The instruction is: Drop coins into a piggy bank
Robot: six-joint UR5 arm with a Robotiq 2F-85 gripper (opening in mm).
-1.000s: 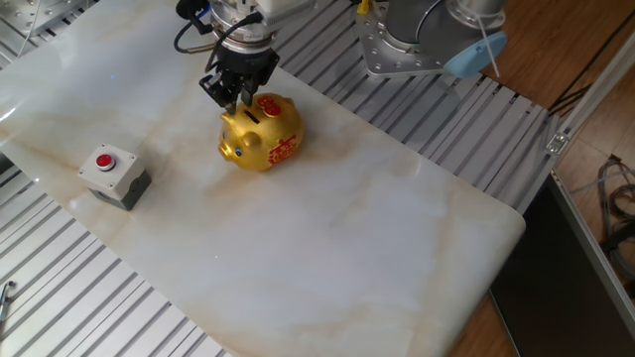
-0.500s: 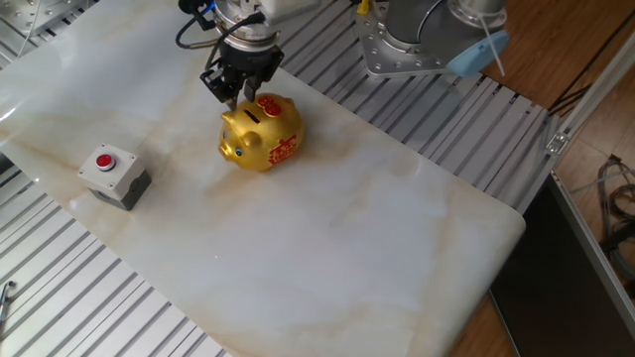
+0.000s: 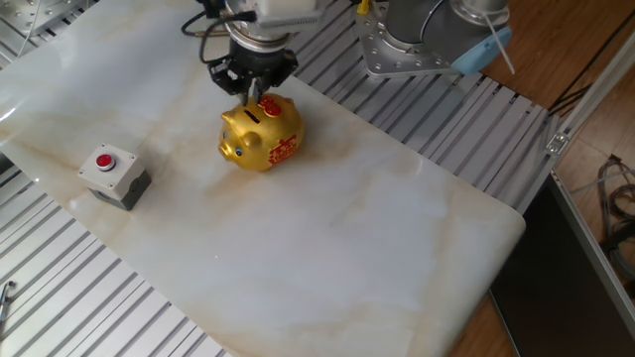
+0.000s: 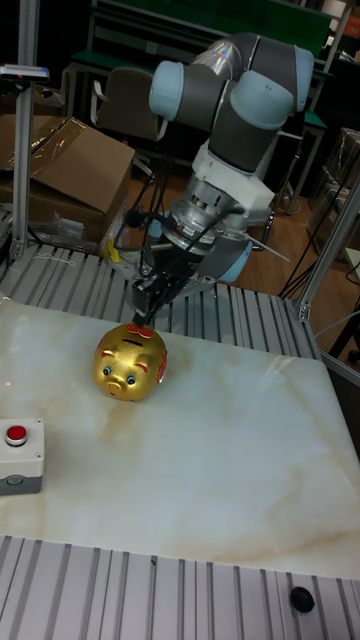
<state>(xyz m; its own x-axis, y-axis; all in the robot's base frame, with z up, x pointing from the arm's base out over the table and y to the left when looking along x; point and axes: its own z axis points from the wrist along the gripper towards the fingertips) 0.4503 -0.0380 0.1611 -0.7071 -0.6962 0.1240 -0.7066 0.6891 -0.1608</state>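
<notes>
The shiny gold piggy bank [image 3: 260, 132] with red patterns stands on the white marble slab [image 3: 377, 238], at its far left part. It also shows in the tall fixed view as the piggy bank [image 4: 131, 362], snout towards the camera. My gripper [image 3: 253, 94] hangs straight down just above the pig's back, near the top slot. In the tall view the gripper [image 4: 150, 308] hovers at the pig's rear top. Its dark fingers stand close together, and their exact gap is too small to read. No coins show in either view.
A grey box with a red button [image 3: 114, 174] sits near the slab's left edge, also seen as the button box [image 4: 20, 455]. The arm's metal base [image 3: 407, 45] stands behind the slab. Slatted aluminium surrounds the slab. A cardboard box [image 4: 70, 165] lies beyond the table.
The gripper has shifted slightly right and back above the pig's back and has turned a little. The piggy bank and the button box have not moved.
</notes>
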